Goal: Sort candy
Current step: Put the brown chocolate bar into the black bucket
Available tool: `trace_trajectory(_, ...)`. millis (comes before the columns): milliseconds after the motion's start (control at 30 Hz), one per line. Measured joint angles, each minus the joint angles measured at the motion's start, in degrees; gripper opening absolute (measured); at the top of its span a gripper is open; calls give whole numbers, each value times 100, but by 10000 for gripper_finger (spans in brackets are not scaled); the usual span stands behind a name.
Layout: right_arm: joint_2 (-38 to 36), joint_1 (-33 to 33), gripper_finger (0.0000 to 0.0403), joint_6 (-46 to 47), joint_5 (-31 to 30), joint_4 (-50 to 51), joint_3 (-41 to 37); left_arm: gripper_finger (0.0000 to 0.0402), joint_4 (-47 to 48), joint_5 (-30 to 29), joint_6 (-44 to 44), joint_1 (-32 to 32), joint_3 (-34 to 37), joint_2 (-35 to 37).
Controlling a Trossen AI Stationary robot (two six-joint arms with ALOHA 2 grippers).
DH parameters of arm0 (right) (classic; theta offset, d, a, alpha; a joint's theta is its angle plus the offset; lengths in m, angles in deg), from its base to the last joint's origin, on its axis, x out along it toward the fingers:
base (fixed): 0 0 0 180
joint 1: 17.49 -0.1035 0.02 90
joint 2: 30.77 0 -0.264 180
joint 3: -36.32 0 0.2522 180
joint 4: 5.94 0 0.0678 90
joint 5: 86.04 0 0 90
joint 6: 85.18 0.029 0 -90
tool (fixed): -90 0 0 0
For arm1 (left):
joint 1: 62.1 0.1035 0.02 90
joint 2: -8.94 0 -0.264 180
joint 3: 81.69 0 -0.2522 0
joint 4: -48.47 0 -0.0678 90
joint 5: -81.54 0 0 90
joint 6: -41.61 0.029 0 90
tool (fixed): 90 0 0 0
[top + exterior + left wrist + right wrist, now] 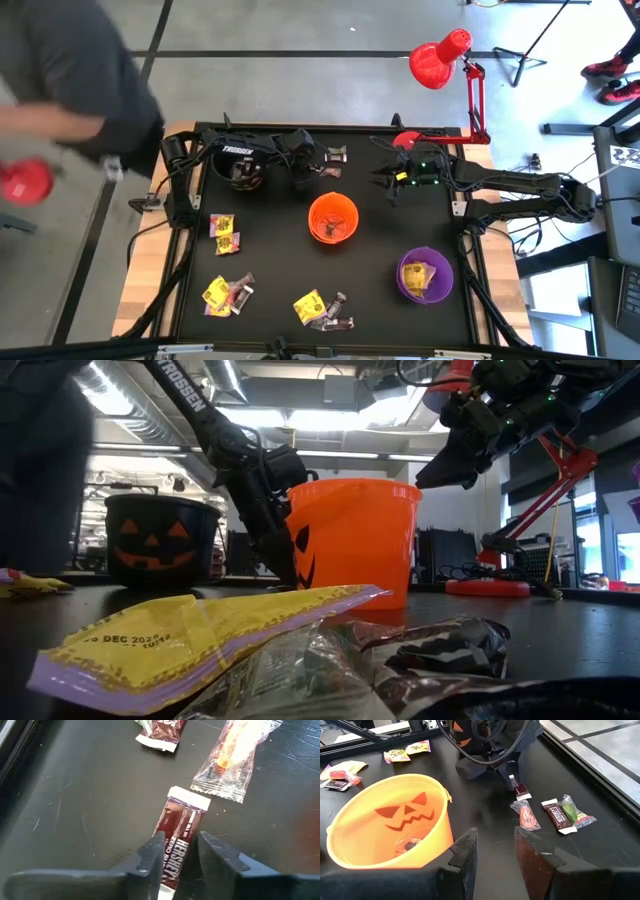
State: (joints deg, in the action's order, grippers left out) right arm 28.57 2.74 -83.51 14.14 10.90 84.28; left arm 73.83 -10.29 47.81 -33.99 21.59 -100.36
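My left gripper (181, 845) is low over the table's far middle (303, 176), just right of the black pumpkin cup (245, 172), and open over a brown Hershey's bar (179, 837). Beyond the bar lie a clear-wrapped orange sweet (232, 760) and another brown sweet (162, 730). My right gripper (496, 852) hangs open in the air right of the orange pumpkin cup (333, 218), touching nothing. The orange cup (390, 825) has a dark sweet at its bottom. The purple cup (425, 275) holds yellow candy. Yellow and brown candy lies in groups (224, 228), (228, 293), (322, 310) on the table. My left gripper has its two fingers open above the Hershey's bar, one to each side, near one end (175, 862). The fingers come from above, slanting down toward the bar. The bar lies flat on the table, its white-edged far end (189, 800) pointing away from the gripper.
A person stands off the table's far left corner, holding something red (25, 182). A red desk lamp (440, 60) is clamped at the far right corner. In the low view a yellow wrapper (200, 640) and a silvery one (390, 660) lie close in front.
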Motion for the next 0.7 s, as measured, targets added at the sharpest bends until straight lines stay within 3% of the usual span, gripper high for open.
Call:
trace_trajectory(300,0,0,127,0,0,2,2,6,-7,-11,39,-9,0,0)
trace_trajectory(700,0,0,127,0,-2,4,2,0,-104,-39,150,-118,0,52)
